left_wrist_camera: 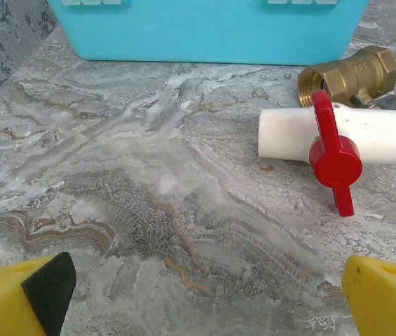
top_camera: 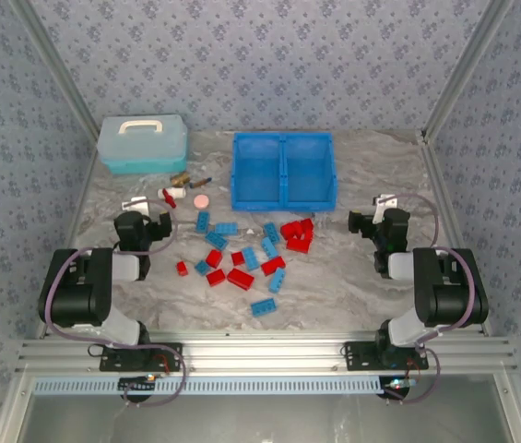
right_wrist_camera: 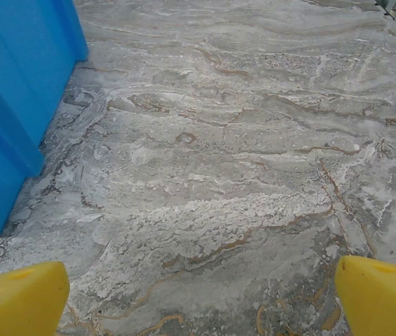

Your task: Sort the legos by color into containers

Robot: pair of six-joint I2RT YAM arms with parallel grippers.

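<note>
Left gripper (left_wrist_camera: 205, 280): yellow fingers (left_wrist_camera: 15, 297) spread wide with nothing between them, just bare marbled table (left_wrist_camera: 148, 203).
Right gripper (right_wrist_camera: 201, 287): jaws fully apart and empty over bare tabletop.
Legos (top_camera: 251, 259): all loose on the table between the two grippers, to the right of the left fingers and to the left of the right ones. None are in a compartment yet.
Handling: likely very light, rigid and smooth-sided. A brick should skid or tip if it is nudged rather than pinched.
Where to hold: probably across the two flat long sides of a single brick, fingers straddling it from above. Outlying bricks look easier than the touching red ones (top_camera: 297, 235).
Shapes: small studded blocks, hard glossy plastic, red or mid-blue.
Blue bin (right_wrist_camera: 8, 91): stiff open-top plastic, two square compartments split by a centre wall. It sits just ahead and to the left of the right fingers.
Clutter: a white valve (left_wrist_camera: 334, 136) with a red handle and a brass fitting (left_wrist_camera: 352, 70) lie ahead and to the right of the left fingers, with a pale lidded box (left_wrist_camera: 212, 28) behind.
</note>
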